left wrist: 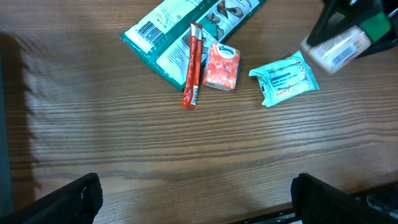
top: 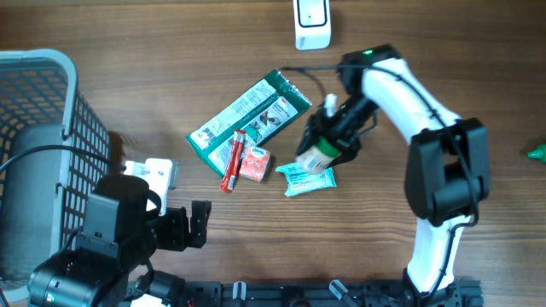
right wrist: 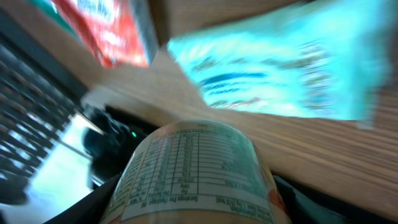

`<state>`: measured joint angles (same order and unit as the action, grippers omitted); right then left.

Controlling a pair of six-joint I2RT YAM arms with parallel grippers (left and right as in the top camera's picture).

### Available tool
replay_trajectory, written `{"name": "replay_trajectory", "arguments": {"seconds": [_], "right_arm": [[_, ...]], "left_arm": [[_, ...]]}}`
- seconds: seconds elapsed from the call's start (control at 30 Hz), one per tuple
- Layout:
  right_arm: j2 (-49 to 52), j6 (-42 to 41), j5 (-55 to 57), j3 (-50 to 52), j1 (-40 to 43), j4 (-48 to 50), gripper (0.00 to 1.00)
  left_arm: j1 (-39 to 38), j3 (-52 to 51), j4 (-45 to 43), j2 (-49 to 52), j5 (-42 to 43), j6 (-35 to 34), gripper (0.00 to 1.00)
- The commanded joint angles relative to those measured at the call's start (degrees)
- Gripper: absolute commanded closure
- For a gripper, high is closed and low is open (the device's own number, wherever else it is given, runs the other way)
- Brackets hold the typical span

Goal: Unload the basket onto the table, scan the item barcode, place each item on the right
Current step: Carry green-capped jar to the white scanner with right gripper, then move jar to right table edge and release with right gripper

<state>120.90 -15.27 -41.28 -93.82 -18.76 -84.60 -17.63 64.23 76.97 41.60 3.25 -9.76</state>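
My right gripper (top: 327, 143) is shut on a small bottle (top: 316, 159) with a white label, lifted a little off the wooden table over a teal wipes pack (top: 307, 178). In the right wrist view the bottle's (right wrist: 193, 165) nutrition label fills the space between the fingers (right wrist: 74, 208), and the gripper (right wrist: 193, 208) grips its sides. The left wrist view shows the same bottle (left wrist: 337, 50) at the upper right. My left gripper (top: 200, 224) rests open near the table's front edge, with nothing between its jaws (left wrist: 199, 199). A white scanner-like device (top: 312, 21) stands at the back edge.
A large green packet (top: 249, 112), a red stick pack (top: 234, 161) and a small orange tissue pack (top: 255, 164) lie mid-table. A grey wire basket (top: 43, 128) stands at the left, with my left arm's white camera housing beside it. Something green (top: 537, 153) shows at the right edge.
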Motion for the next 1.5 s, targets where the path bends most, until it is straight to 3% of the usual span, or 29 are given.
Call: {"name": "replay_trajectory", "arguments": {"seconds": [0.0, 0.23, 0.4, 0.47, 0.53, 0.63, 0.67, 0.8, 0.87, 1.03, 1.27, 1.33, 1.47], "right_arm": [[-2.84, 1.51, -4.72, 1.77, -5.51, -0.24, 0.46], [-5.6, -13.2, -2.34, 4.81, -15.23, 8.94, 0.46], [-17.55, -19.71, 12.48, 4.81, -14.71, 9.49, 0.47], [-26.45, -19.76, 21.55, 4.81, -14.69, 13.73, 0.46], [-32.52, -19.76, 31.19, 4.81, -14.69, 19.52, 0.38], [-35.63, -12.41, 43.89, 4.81, -14.69, 28.94, 0.52], [-35.39, -11.5, 47.52, 4.81, -14.62, 31.52, 0.51], [-30.18, 1.11, 54.6, 4.83, -13.68, 47.17, 0.52], [-27.54, 1.92, 54.8, 4.83, -12.52, 50.38, 0.52], [-15.56, 8.33, 54.77, 4.83, -5.2, 69.16, 0.44], [5.64, 20.96, 51.52, 4.79, -1.77, 113.59, 0.36], [9.88, 21.2, 51.52, 2.89, -1.77, 118.62, 0.36], [14.67, 21.24, 51.49, -3.48, -1.77, 119.05, 0.37]], "left_arm": [[-0.17, 0.39, -0.09, -0.31, -0.13, 0.26, 0.0], [-0.17, 0.39, -0.09, -0.31, -0.13, 0.28, 0.0], [-0.17, 0.39, -0.09, -0.31, -0.11, 0.26, 0.0], [-0.17, 0.39, -0.09, -0.31, -0.13, 0.26, 0.0], [-0.17, 0.39, -0.09, -0.31, -0.13, 0.26, 0.0], [-0.17, 0.39, -0.09, -0.31, -0.13, 0.26, 0.0], [-0.17, 0.39, -0.09, -0.31, -0.13, 0.26, 0.0], [-0.17, 0.39, -0.09, -0.31, -0.13, 0.26, 0.0], [-0.17, 0.39, -0.09, -0.31, -0.11, 0.26, 0.0], [-0.17, 0.39, -0.09, -0.31, -0.13, 0.26, 0.0], [-0.17, 0.39, -0.09, -0.31, -0.11, 0.26, 0.0], [-0.17, 0.39, -0.09, -0.31, -0.11, 0.26, 0.0], [-0.17, 0.39, -0.09, -0.31, -0.11, 0.26, 0.0]]}}
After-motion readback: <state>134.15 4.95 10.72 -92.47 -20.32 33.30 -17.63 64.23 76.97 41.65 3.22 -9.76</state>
